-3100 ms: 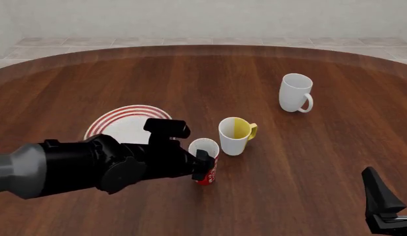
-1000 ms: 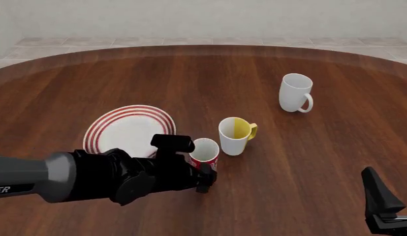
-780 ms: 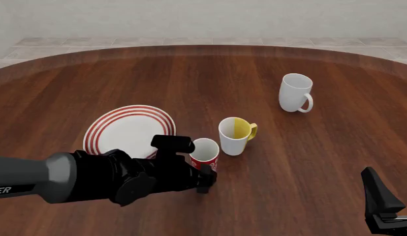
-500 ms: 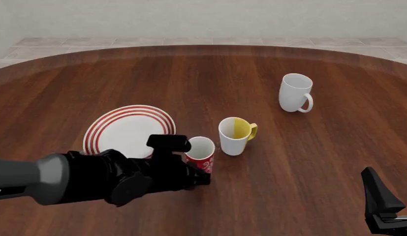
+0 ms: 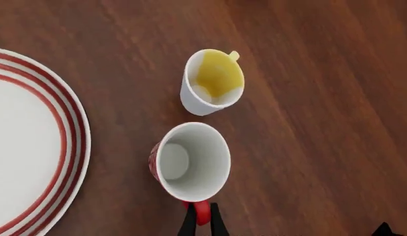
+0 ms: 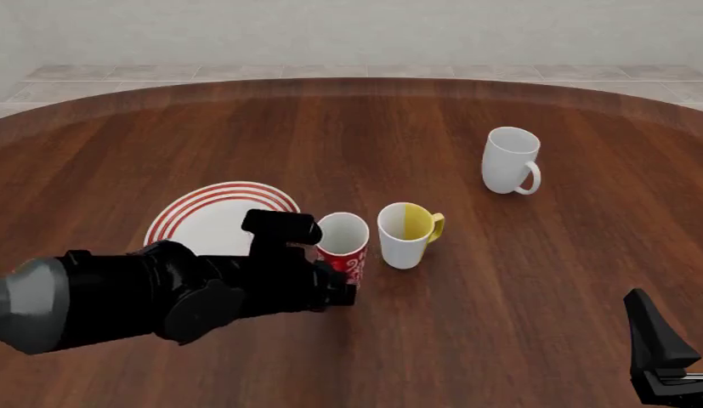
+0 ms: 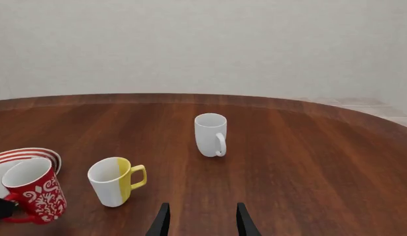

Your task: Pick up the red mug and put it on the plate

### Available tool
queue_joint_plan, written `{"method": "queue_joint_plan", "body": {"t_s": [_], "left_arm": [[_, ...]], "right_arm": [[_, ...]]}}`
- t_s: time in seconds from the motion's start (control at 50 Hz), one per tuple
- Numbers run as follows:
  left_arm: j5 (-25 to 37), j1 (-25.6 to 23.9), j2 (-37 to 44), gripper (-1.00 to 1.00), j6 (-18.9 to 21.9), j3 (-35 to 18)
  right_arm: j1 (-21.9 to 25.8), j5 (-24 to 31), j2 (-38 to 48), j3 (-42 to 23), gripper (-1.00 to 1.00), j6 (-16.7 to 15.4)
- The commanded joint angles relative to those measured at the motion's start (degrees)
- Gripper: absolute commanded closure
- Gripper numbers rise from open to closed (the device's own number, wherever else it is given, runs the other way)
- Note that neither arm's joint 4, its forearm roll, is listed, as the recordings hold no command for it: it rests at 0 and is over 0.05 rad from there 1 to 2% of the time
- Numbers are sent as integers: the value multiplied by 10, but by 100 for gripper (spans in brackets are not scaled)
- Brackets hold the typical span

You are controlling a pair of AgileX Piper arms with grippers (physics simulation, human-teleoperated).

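The red mug [image 6: 343, 245] with white patterning hangs a little above the table, tilted, between the plate [image 6: 204, 218] and the white-and-yellow mug. My left gripper [image 6: 337, 290] is shut on its red handle [image 5: 201, 212], with the black fingertips [image 5: 188, 227] pinching it from both sides. The left wrist view looks down into the mug's white inside [image 5: 192, 162], and the plate's red-ringed rim [image 5: 73, 147] lies just beside it. From the right wrist view the mug [image 7: 35, 190] leans in front of the plate [image 7: 32, 153]. My right gripper [image 7: 200, 221] is open and empty, low at the near right [image 6: 666, 357].
A white-and-yellow mug [image 6: 405, 235] stands upright right next to the red mug, its handle pointing away from it. A plain white mug [image 6: 510, 161] stands farther back on the right. The round wooden table's far edge [image 6: 351, 82] curves in front of a tiled floor.
My left gripper has lifted the red mug by its handle and carried it away from the near edge and slightly left, closer to the plate. The right arm has stayed still.
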Motion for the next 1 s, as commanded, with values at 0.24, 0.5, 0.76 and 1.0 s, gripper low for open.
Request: {"method": "queue_joint_plan", "body": {"t_s": [0.24, 0.5, 0.76, 1.0], "left_arm": [[80, 41, -110, 100, 74, -37], [116, 109, -168, 100, 108, -36], [132, 166, -199, 100, 124, -31], [134, 188, -204, 100, 118, -24]], "right_arm": [[0, -2, 4, 0, -100, 1], [1, -4, 5, 0, -100, 1], [1, 0, 0, 0, -100, 1], [2, -2, 4, 0, -100, 1]]}}
